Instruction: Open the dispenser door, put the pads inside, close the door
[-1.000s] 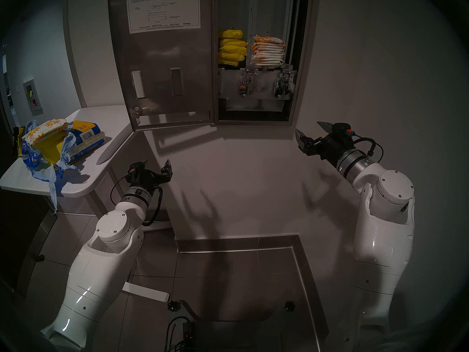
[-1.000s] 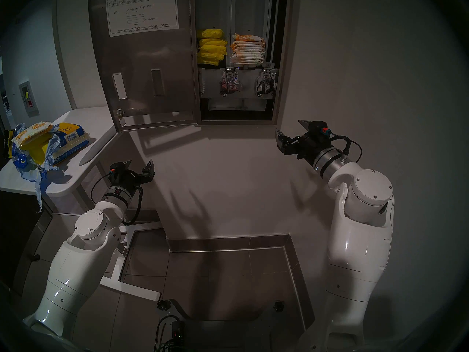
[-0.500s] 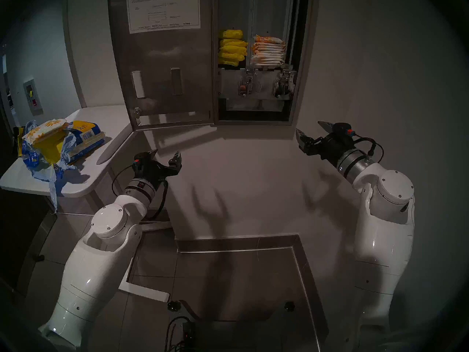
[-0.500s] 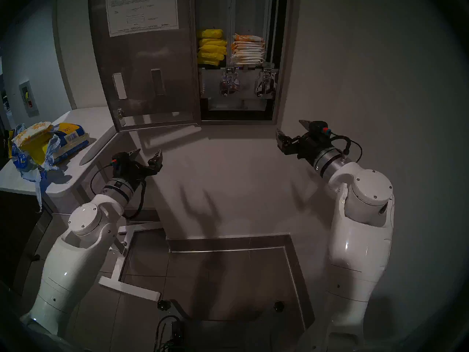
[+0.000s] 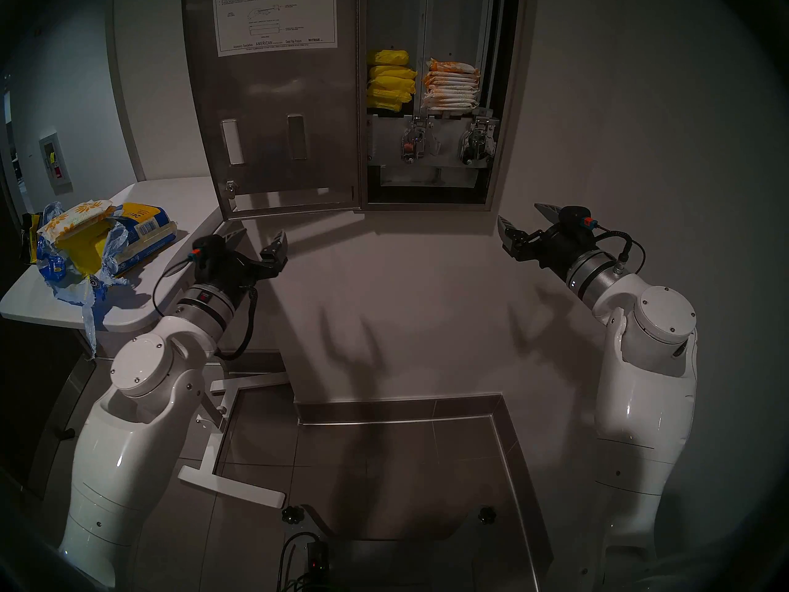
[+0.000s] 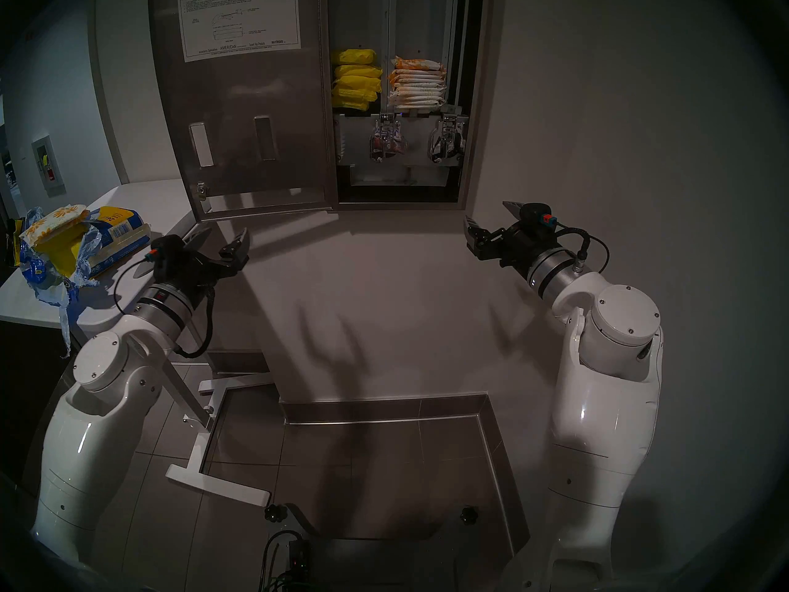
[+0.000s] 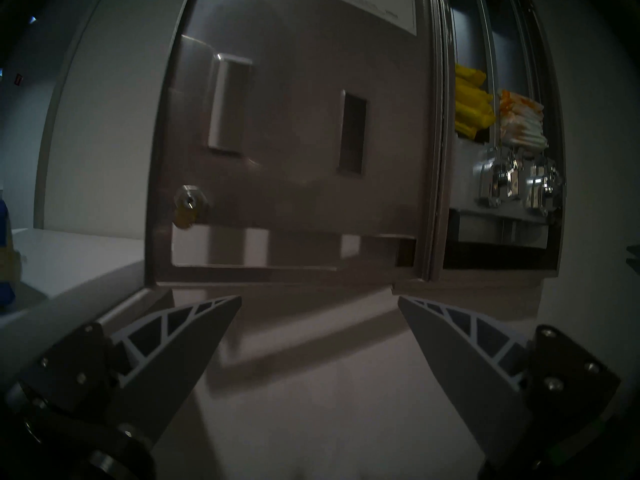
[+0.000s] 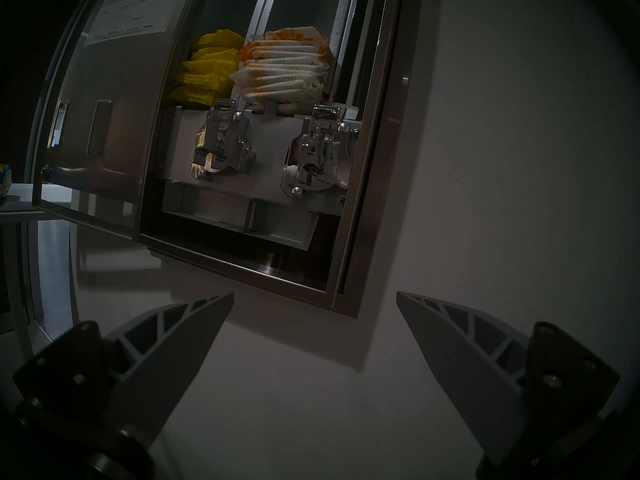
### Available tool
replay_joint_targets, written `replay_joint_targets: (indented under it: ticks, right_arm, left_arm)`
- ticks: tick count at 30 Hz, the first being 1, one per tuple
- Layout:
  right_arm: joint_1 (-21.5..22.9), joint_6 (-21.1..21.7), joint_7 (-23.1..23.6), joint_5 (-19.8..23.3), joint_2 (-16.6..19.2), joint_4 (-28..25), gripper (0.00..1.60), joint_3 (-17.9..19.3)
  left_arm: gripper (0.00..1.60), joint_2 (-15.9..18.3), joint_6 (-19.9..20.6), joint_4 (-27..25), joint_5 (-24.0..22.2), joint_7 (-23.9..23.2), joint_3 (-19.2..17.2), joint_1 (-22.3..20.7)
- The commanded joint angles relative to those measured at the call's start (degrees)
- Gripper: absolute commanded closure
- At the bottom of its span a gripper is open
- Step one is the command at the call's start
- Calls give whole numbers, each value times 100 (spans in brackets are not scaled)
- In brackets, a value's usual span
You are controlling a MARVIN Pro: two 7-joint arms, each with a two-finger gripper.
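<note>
Dispenser door (image 5: 281, 108) is swung fully open to the left, inner face shown: one white instruction sheet (image 5: 275, 16) up top, two vertical lever slots (image 5: 296, 136), one round key lock (image 5: 230, 188) near the lower free edge. Two stacks are seen inside the cabinet: yellow packets (image 5: 390, 80) in the left column, at least four counted; pads (image 5: 452, 85) in the right column, roughly eight, exact count not resolvable. Two chrome dispensing mechanisms (image 5: 476, 144) are mounted below the stacks. One more daisy-print pad (image 5: 79, 219) is seen on top of the torn blue-and-yellow bag (image 5: 106, 253) on the white table (image 5: 179, 202). Left gripper (image 5: 260, 236) is held just below the door's bottom edge, jaws spread wide, nothing gripped. Right gripper (image 5: 527, 219) is held below and right of the cabinet, jaws likewise spread, empty.
</note>
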Motion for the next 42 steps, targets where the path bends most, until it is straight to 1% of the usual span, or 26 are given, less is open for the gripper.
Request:
replay_joint_targets:
  ticks: [1,23,28,30,31,32,33,35,36,37,40,41,42]
  right_arm:
    - [131,-45,-10,21,13,-191,0,-17]
    - [126,-43,-24,26,19,-197,0,-24]
    - [126,-44,-25,27,21,-191,0,-24]
    - [127,-44,-26,28,22,-188,0,-25]
    - [127,-44,-26,28,22,-187,0,-25]
    - [127,-45,-27,29,23,-186,0,-25]
    - [127,-45,-27,29,23,-186,0,-25]
    - [126,-45,-28,29,24,-185,0,-26]
    - [126,-45,-28,29,24,-185,0,-26]
    - [126,-45,-28,30,24,-184,0,-26]
    - [126,-45,-29,30,25,-182,0,-27]
    - [126,-45,-29,30,25,-180,0,-27]
    - [126,-45,-29,30,25,-179,0,-27]
  left_arm:
    - [0,-94,-33,-463,-187,163,-396,54]
    - [0,-65,51,-559,-301,286,-438,123]
    - [0,22,-172,-930,-281,11,-686,526]
    - [0,76,-284,-1018,-228,-129,-775,645]
    - [0,103,-284,-1196,-158,-137,-855,808]
    - [0,125,-364,-1178,-124,-220,-875,841]
    - [0,144,-386,-1271,-69,-255,-933,963]
    - [0,143,-476,-1387,-10,-363,-1035,1142]
    - [0,112,-476,-1531,2,-374,-1122,1293]
    - [0,119,-559,-1510,19,-471,-1168,1338]
    - [0,35,-611,-1778,102,-597,-1426,1638]
    - [0,42,-662,-1877,200,-647,-1533,1752]
    - [0,20,-718,-1839,256,-728,-1575,1729]
